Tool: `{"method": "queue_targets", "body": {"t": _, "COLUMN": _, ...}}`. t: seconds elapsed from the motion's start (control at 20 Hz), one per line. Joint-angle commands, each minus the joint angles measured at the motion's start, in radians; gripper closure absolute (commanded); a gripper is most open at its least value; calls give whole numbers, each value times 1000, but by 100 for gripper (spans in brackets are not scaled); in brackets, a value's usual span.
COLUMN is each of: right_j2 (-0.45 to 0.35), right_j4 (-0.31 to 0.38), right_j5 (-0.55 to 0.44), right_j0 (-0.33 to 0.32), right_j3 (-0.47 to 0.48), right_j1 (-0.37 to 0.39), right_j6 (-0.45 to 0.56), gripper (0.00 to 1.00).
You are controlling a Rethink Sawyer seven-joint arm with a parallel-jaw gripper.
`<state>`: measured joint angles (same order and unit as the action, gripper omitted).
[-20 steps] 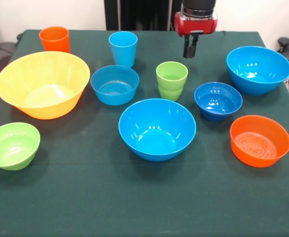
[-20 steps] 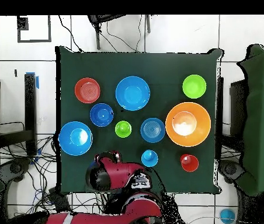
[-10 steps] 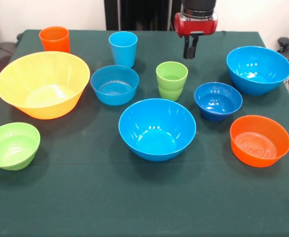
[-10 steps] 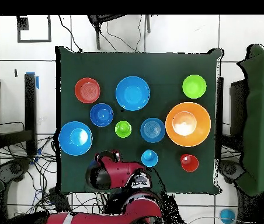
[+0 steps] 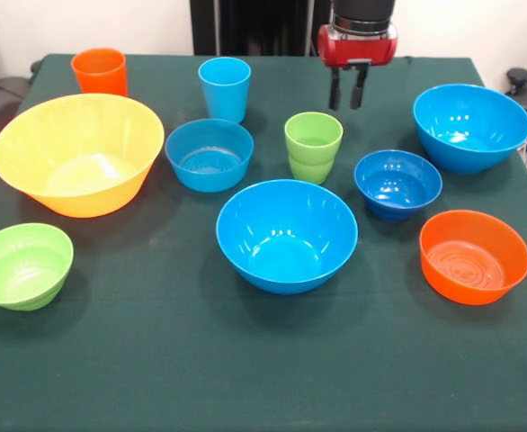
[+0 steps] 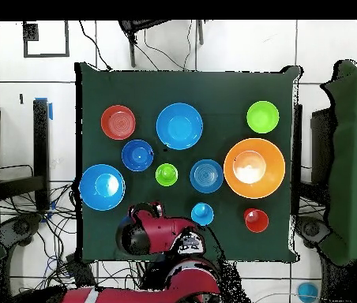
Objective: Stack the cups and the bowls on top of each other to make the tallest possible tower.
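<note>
My gripper [image 5: 347, 101] hangs open and empty above the table's far side, behind and a little right of the lime green cup [image 5: 313, 144]. The orange cup [image 5: 99, 70] and light blue cup [image 5: 224, 87] stand along the far side, left of the middle. All bowls stand singly, with no pile in view: the very large yellow-orange bowl [image 5: 77, 153], the medium light blue bowl [image 5: 209, 153], the two large bright blue bowls [image 5: 286, 234] [image 5: 471, 126], the small dark blue bowl [image 5: 397, 183], the orange bowl [image 5: 474, 255] and the lime green bowl [image 5: 22, 264].
The dark green table [image 5: 200, 378] has bare cloth along its near edge. In the overhead view the red arm [image 6: 162, 241] reaches over the table's bottom edge, near the light blue cup [image 6: 202, 214] and a large blue bowl [image 6: 102, 187].
The gripper's fingers have spread apart from shut to open. The arm has stayed in place and no cup or bowl has moved.
</note>
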<state>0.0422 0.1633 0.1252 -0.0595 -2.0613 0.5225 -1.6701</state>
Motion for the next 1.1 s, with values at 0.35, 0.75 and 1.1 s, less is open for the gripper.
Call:
{"method": "queue_targets", "body": {"t": 0.35, "right_j2": -76, "right_j4": 24, "right_j5": -61, "right_j0": -16, "right_j3": 80, "right_j1": -9, "right_j6": -99, "gripper": 0}}
{"method": "queue_targets", "body": {"t": 0.75, "right_j2": -59, "right_j4": 0, "right_j5": -83, "right_j0": 5, "right_j3": 92, "right_j1": -1, "right_j6": -104, "gripper": 0}}
{"method": "queue_targets", "body": {"t": 1.1, "right_j2": -59, "right_j4": -21, "right_j5": -104, "right_j0": 13, "right_j3": 162, "right_j1": -39, "right_j6": -98, "gripper": 0}}
